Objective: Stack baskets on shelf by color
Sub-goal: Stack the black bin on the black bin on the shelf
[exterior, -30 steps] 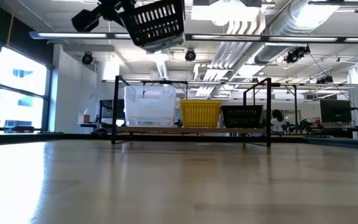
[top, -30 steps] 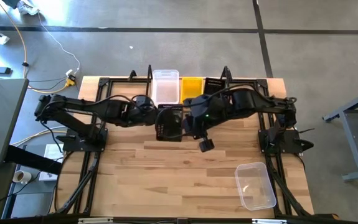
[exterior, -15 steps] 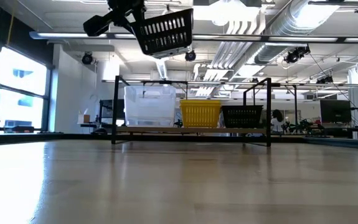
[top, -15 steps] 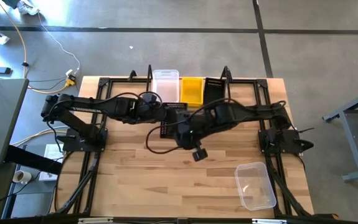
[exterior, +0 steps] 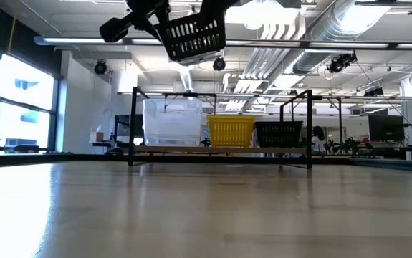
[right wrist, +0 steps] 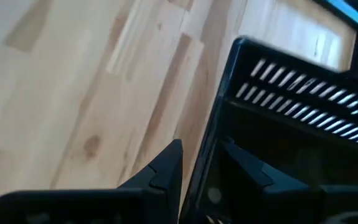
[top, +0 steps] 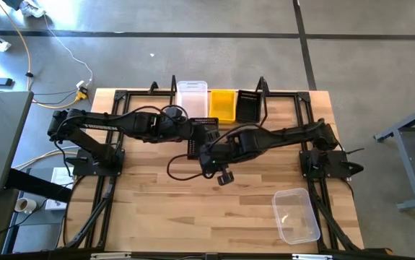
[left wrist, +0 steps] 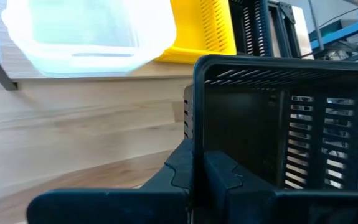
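Above the table, both tools (left wrist: 194,171) on black basket (left wrist: 284,134)

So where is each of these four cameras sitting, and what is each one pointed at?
High view: overhead, looking straight down; both arms, shelf, clear basket.
Low view: tabletop height, facing the shelf; black basket lifted overhead.
Left wrist view: behind the left gripper, fingers clamping the basket wall.
Right wrist view: behind the right gripper, part open around another wall.
All share that black basket.

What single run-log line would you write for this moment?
held: black perforated plastic basket, airborne | left gripper: shut on wall | right gripper: part open around wall | wooden shelf: clear, yellow, black baskets | table: one clear translucent bin
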`<action>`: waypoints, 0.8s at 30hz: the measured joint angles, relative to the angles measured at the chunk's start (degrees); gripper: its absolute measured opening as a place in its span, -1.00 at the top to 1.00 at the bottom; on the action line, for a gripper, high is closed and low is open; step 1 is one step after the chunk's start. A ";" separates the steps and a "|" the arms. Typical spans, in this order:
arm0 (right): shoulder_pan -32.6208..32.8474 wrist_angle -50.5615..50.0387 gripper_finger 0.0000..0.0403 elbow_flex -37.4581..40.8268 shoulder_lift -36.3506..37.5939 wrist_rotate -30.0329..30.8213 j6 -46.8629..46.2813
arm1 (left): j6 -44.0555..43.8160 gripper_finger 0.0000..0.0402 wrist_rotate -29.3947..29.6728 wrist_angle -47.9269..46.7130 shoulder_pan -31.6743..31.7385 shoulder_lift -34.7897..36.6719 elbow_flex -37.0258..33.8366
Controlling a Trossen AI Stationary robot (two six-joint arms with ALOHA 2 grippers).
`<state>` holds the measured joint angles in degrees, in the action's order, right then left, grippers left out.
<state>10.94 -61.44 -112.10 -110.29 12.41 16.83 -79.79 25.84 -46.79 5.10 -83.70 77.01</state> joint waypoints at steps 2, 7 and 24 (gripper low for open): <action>-0.07 -0.51 0.55 0.78 -0.08 1.08 -0.18 | 0.00 1.00 -0.14 0.67 0.00 0.00 0.00; -0.52 -0.98 0.59 1.41 -0.06 1.51 -1.51 | 0.50 1.00 -0.69 0.71 0.04 0.00 0.00; -0.50 -2.40 0.99 1.41 0.03 2.12 -5.23 | 4.17 0.70 -1.29 0.73 0.02 0.00 -0.04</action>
<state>10.44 -63.83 -110.69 -110.26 14.54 11.60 -75.61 24.55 -46.07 5.12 -83.70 76.97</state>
